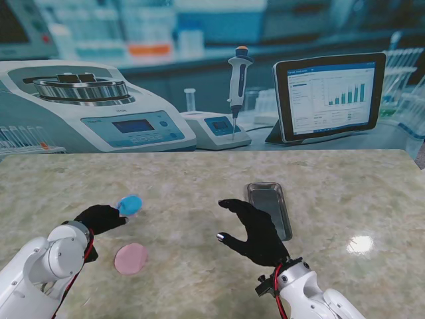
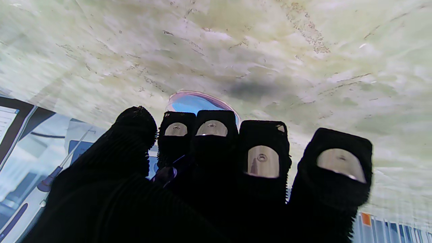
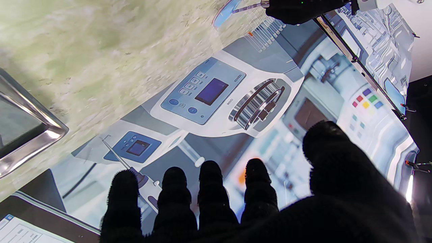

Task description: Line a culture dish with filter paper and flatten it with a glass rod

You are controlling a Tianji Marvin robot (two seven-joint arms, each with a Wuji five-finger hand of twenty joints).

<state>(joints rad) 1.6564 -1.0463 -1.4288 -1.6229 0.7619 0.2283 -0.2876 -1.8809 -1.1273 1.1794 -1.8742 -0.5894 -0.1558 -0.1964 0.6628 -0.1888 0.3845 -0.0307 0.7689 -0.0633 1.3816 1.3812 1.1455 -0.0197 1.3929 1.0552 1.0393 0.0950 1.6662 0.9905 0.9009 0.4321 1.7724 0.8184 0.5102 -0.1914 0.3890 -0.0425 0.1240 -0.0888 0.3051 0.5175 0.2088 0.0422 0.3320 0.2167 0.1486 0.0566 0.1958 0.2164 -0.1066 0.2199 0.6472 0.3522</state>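
Note:
My left hand (image 1: 99, 218) is shut on a thin purple tool (image 3: 246, 6), which shows between its fingers (image 2: 211, 135) in the left wrist view. At the tool's tip is a blue disc (image 1: 129, 204), tilted and low over the table; it also shows just past the fingertips as the blue disc (image 2: 195, 101). I cannot tell whether the disc touches the table. A pink disc (image 1: 131, 258) lies flat on the table, nearer to me than the blue one. My right hand (image 1: 255, 229) hovers open beside a metal tray (image 1: 269, 209), fingers spread. I cannot make out a glass rod.
The steel tray's rim (image 3: 30, 135) is close to my right hand. A printed lab backdrop (image 1: 212, 100) with a centrifuge, a pipette and a tablet stands along the marble table's far edge. Bare marble (image 1: 345, 193) stretches to the right of the tray.

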